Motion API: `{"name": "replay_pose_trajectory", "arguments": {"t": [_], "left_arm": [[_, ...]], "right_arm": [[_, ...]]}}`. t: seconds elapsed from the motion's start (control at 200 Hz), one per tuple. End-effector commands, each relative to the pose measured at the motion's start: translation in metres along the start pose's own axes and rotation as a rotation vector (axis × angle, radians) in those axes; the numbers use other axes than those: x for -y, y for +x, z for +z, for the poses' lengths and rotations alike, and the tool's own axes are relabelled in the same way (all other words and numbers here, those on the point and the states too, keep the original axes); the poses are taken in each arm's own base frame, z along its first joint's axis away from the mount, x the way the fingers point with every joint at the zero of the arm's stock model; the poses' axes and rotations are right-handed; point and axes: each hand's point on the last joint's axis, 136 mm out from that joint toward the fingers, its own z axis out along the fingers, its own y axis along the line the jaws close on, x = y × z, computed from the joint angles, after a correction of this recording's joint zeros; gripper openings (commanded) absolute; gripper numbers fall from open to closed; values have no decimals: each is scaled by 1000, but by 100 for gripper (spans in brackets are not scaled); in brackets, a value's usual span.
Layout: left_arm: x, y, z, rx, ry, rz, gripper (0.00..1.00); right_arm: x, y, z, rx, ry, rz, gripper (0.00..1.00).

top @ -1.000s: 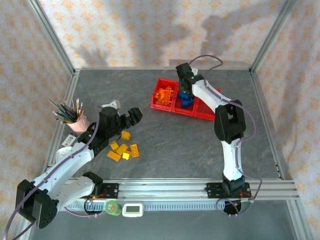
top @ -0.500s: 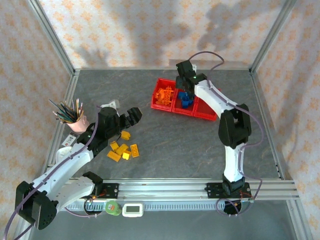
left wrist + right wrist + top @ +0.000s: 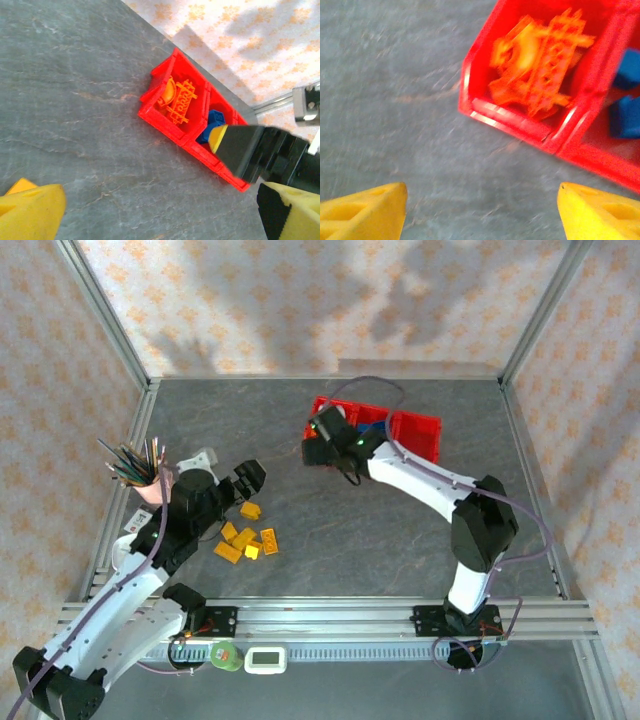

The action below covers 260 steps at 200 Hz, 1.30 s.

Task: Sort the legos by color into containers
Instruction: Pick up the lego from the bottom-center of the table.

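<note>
As the right pincer (image 3: 481, 192) hangs wide, empty, beside the bins (image 3: 469, 102), a low swing might shove them.

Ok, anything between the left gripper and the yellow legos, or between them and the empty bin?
Nothing visible lies between the left gripper and the yellow legos. The right arm stretches across the straight path from them to the empty bin.

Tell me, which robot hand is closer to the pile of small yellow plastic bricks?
Left. The left gripper is right next to the yellow bricks; the right gripper is farther off, by the joined red plastic bins.
</note>
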Motion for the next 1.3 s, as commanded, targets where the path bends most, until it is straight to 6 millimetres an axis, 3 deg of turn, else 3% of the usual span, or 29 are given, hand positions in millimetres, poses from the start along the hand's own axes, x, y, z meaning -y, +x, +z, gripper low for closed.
{"name": "replay_pose_trajectory", "arguments": {"t": [0.0,0.285,0.481,0.836,1.026,1.296], "left_arm": [[-32,10,-6,-7,-107,-29,99],[-64,19,-27,19,-185,-72,99],[-74,18,-37,42,-216,-89,99],[-79,13,-47,68,-244,-94,99],[-78,13,-46,67,-244,-93,99],[-76,15,-42,54,-238,-93,99]], "right_arm": [[-31,19,-11,-8,-71,-3,79],[-99,89,9,-128,-171,-61,83],[-126,115,25,-169,-201,-120,85],[-141,142,54,-229,-181,-174,87],[-147,159,55,-247,-161,-202,86],[-137,176,67,-290,-110,-178,74]]}}
